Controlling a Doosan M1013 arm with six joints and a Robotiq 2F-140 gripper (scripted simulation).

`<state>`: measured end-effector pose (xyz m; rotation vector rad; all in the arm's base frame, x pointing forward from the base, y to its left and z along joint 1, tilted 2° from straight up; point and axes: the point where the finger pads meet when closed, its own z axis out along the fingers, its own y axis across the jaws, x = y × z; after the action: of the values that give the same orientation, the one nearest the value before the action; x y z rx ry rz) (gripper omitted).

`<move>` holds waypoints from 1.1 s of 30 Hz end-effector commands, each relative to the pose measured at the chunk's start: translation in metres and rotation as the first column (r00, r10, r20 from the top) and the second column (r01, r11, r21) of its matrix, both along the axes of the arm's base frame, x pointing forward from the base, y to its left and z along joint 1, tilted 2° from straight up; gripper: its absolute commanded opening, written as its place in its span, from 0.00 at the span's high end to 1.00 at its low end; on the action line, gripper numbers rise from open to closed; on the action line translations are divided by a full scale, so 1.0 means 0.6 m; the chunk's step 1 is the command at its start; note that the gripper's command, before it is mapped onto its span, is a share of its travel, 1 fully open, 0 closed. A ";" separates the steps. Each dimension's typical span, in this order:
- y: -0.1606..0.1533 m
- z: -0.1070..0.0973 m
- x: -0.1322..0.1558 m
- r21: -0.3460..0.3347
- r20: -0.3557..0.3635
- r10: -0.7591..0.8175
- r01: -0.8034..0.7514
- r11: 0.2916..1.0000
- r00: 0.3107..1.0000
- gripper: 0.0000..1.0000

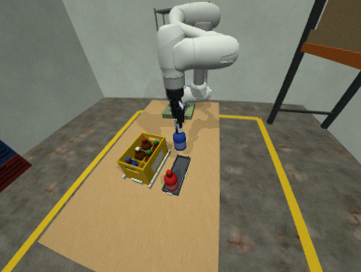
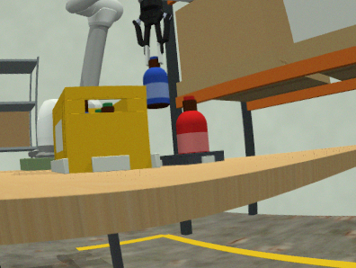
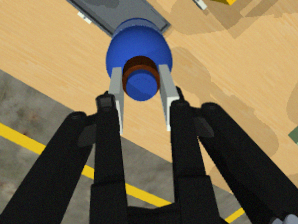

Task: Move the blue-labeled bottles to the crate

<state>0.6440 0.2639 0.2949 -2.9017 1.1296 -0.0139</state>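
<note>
Blue Bottle Bound for the Crate

The fingers [image 1: 179,126] [image 2: 153,50] gripped a blue bottle [image 1: 180,141] [image 2: 155,87] [image 3: 140,47] by its neck, above the counter [image 1: 191,219] [image 2: 180,182] [image 3: 210,45]; the transfer apparently called next for carrying it over the yellow crate [image 1: 140,172] [image 2: 105,141] and lowering it upright.

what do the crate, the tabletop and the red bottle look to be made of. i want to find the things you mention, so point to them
Crate [image 1: 142,172] [image 2: 105,141]: probably matte plastic, flat yellow, moulded-looking walls.
Tabletop [image 1: 150,224] [image 2: 180,174]: wood or wood-look, satin, fine grain.
Red bottle [image 1: 170,183] [image 2: 192,130]: glass or plastic, unclear; opaque, smooth, evenly coloured.
</note>
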 end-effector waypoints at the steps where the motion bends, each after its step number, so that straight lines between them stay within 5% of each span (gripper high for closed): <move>1: 0.000 0.001 0.000 0.000 0.000 0.000 0.000 1.000 1.000 1.00; 33: -0.001 0.037 -0.001 0.000 0.000 0.000 0.000 1.000 1.000 1.00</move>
<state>0.6436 0.2634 0.3165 -2.9017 1.1296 -0.0139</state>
